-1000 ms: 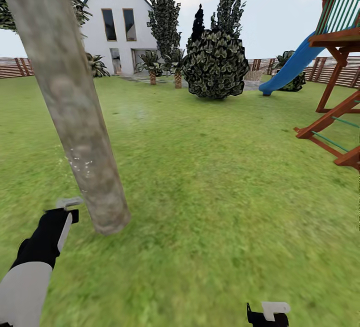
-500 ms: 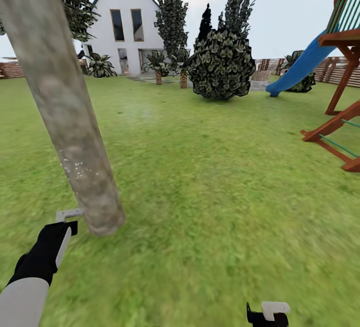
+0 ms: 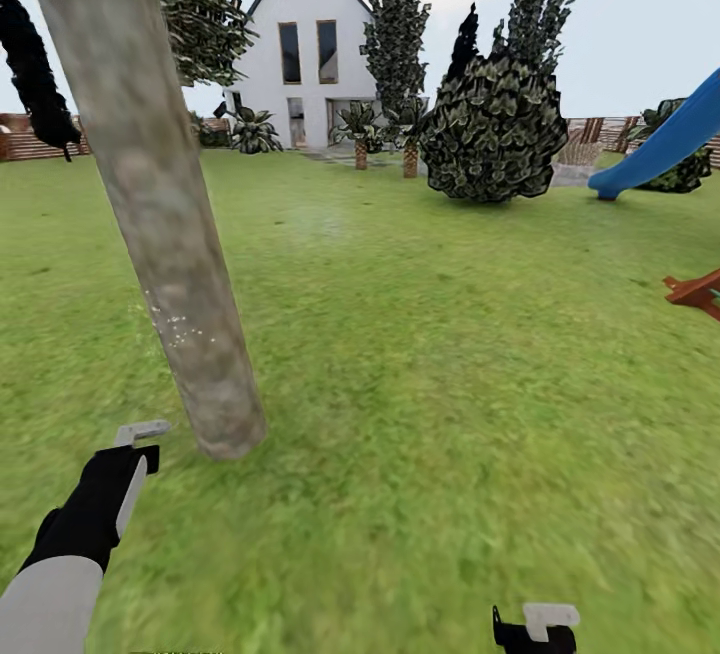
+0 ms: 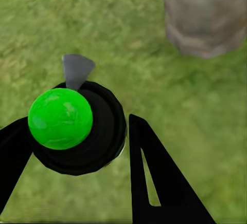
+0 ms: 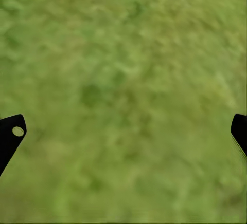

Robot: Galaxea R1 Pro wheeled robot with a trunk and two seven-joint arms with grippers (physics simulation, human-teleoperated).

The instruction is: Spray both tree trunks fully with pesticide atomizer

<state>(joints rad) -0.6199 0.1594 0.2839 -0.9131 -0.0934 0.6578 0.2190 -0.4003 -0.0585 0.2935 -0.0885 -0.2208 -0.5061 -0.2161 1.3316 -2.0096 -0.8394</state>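
A thick, leaning grey-tan tree trunk (image 3: 170,234) rises from the lawn at the left, with small white specks (image 3: 175,329) low on its bark. My left gripper (image 3: 140,434) is just beside the trunk's base (image 4: 206,13), a little short of it. In the left wrist view its black fingers (image 4: 149,172) are shut on the pesticide atomizer (image 4: 77,126), seen here as a round black body with a bright green dome and a grey spout pointing towards the trunk. My right gripper (image 3: 540,624) hangs open over bare grass, fingertips (image 5: 10,131) far apart.
The lawn (image 3: 450,354) stretches to a white house (image 3: 310,64), a round dark shrub (image 3: 495,129), tall cypresses and short palms. A blue slide (image 3: 665,149) and a wooden playset corner (image 3: 700,292) are at the right. A brown slat fence (image 3: 30,134) runs along the back.
The whole picture has slid to the right, so the camera has turned left; most of the playset has left the view. My left gripper stays by the trunk's base.
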